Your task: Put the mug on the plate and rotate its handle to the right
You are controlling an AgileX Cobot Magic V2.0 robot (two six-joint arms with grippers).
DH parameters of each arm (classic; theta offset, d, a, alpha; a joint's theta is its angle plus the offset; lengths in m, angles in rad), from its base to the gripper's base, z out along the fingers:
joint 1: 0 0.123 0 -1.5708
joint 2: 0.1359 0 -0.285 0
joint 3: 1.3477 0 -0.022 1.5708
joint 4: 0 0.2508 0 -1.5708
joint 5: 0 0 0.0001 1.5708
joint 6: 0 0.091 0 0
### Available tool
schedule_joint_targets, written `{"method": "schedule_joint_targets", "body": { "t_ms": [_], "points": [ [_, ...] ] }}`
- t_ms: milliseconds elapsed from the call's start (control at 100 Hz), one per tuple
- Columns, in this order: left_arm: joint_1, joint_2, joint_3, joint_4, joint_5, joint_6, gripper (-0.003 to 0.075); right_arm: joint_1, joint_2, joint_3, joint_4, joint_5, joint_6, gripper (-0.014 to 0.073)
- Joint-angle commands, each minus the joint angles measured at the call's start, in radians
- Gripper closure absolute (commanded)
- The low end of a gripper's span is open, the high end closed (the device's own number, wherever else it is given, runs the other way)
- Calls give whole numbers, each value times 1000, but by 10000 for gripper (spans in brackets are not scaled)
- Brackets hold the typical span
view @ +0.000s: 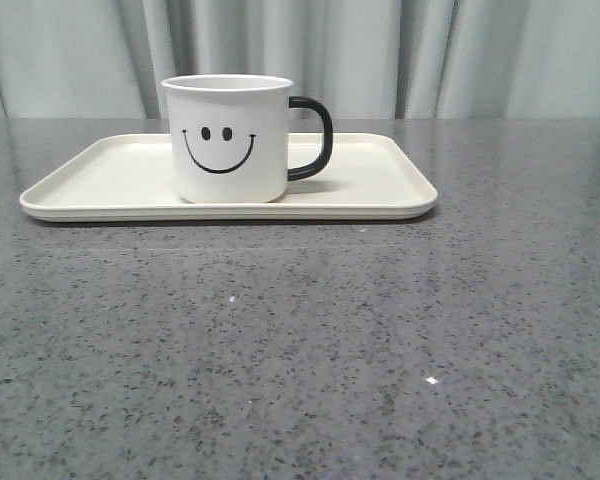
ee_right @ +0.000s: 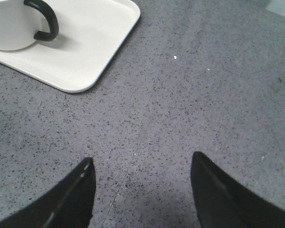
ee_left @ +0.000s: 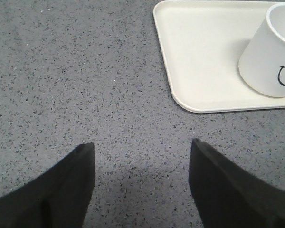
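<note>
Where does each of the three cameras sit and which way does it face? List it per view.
Front view: low, looking forward over the table at the mug on the plate; no robot parts show.
Left wrist view: on the left arm, looking down past the open left gripper at the tabletop.
Right wrist view: on the right arm, looking down past the open right gripper; the handle shows.
Shared: all three show mug and plate.
</note>
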Motion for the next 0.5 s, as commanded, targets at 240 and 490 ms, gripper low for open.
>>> {"method": "schedule_joint_targets", "body": {
  "t_ms": [240,490],
  "points": [
    [1,-1,-27,-3,-59,-10,290,-7,-133,123,3,-251,55,146],
    [1,-1,-27,-3,-59,-10,325,-7,-133,123,3,-237,55,295]
  ]
}}
